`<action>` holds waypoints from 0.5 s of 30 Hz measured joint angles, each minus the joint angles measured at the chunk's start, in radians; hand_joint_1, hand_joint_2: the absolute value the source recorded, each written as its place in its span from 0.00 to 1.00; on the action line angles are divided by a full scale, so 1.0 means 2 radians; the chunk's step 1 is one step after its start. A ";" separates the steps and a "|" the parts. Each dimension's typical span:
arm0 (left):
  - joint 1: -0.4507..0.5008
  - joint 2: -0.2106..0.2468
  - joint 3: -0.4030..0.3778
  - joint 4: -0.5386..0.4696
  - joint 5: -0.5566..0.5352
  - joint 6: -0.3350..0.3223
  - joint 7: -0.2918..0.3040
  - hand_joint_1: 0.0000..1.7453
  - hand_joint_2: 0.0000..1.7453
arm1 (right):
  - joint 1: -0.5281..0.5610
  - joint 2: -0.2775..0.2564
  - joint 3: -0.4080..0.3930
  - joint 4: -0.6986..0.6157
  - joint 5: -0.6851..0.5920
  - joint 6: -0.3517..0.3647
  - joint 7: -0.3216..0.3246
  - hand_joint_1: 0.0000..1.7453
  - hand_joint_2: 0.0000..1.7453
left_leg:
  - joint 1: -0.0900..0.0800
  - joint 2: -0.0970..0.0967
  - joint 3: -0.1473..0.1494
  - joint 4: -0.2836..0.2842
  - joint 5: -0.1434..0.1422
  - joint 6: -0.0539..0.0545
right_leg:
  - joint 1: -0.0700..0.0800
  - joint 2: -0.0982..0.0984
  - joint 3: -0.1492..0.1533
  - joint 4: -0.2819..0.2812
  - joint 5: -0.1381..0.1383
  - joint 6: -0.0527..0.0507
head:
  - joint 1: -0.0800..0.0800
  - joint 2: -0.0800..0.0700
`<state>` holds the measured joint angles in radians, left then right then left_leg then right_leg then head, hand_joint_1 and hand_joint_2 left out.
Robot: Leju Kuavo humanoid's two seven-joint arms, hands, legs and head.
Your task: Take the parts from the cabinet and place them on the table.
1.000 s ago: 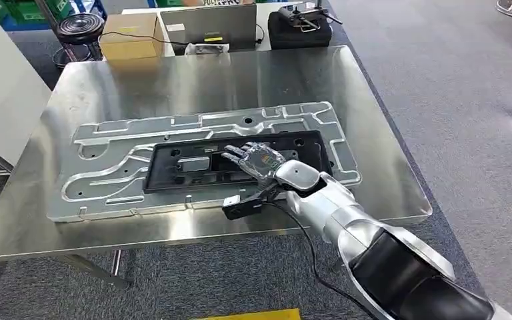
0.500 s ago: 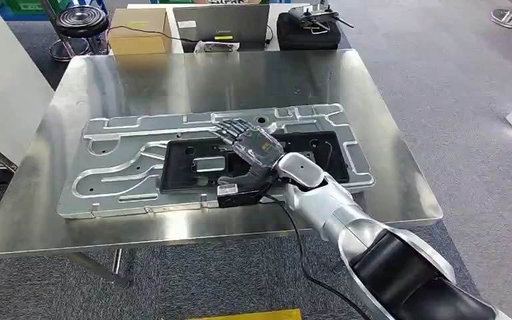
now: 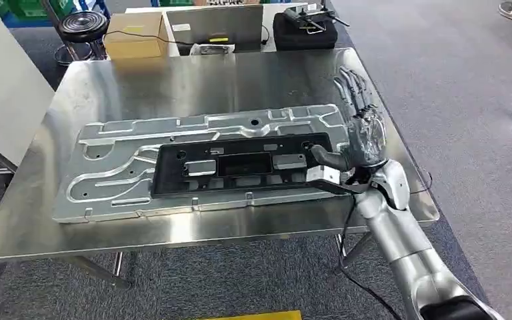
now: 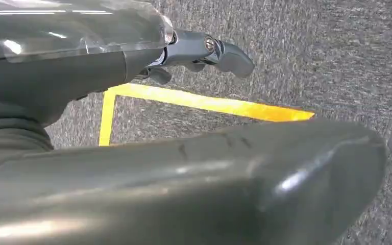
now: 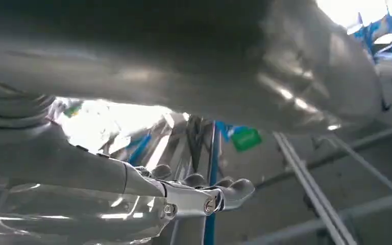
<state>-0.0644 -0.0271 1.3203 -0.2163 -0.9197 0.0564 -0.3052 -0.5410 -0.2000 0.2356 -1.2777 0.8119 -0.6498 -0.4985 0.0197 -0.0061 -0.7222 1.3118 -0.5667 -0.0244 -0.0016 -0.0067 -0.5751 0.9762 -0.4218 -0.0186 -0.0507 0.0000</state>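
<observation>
Right hand (image 3: 363, 137): raised above the right end of the table, fingers spread and pointing away from the robot, holding nothing; I cannot tell how far the thumb is from the black part's right end, or if it touches.
Left hand (image 4: 132, 56): hanging low over grey carpet with a yellow floor line (image 4: 204, 104) under it; fingers look open and nearly straight, nothing seen in them, but I cannot tell for certain how they lie.
Black part (image 3: 240, 170): a long dark tray-like piece lying flat on top of the silver plate, roughly square with it.
Silver plate (image 3: 133, 167): a large machined aluminium panel, flat on the table, filling most of the middle.
Table (image 3: 193, 80): bare steel, a box and a laptop beyond its far edge.
Step in hand: by my reckoning, releasing and clearing away.
Doing it well: move the hand away, keeping the thumb clear of the black part's end.
</observation>
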 joint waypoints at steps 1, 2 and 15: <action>-0.001 -0.001 0.001 0.000 0.003 -0.002 -0.004 0.00 0.00 | 0.028 -0.008 -0.017 -0.024 -0.004 -0.010 0.003 0.00 0.00 | 0.000 0.000 0.012 -0.024 0.016 0.000 | 0.000 0.000 0.002 0.001 -0.002 0.003 | 0.000 0.000; -0.002 -0.002 0.005 0.000 0.006 -0.003 -0.007 0.00 0.00 | 0.065 -0.025 -0.047 -0.055 -0.021 -0.018 0.002 0.00 0.00 | 0.000 0.000 0.036 -0.070 0.039 0.001 | -0.001 -0.001 0.005 0.003 -0.005 0.007 | 0.000 0.000; 0.006 -0.005 0.012 0.000 -0.003 -0.015 -0.021 0.00 0.00 | 0.355 -0.015 -0.434 -0.252 -0.107 0.075 -0.078 0.00 0.00 | -0.004 0.005 0.075 -0.149 0.059 0.032 | -0.005 0.000 -0.061 0.168 -0.097 0.033 | 0.001 0.000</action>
<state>-0.0522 -0.0362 1.3436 -0.2163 -0.9262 0.0259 -0.3479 0.1699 -0.2295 -0.6322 -1.7815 0.5970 -0.5004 -0.6542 0.0118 0.0041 -0.5730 1.0139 -0.4492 0.0387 -0.0109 -0.0063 -0.6979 1.3121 -0.6149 0.0477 -0.0492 0.0000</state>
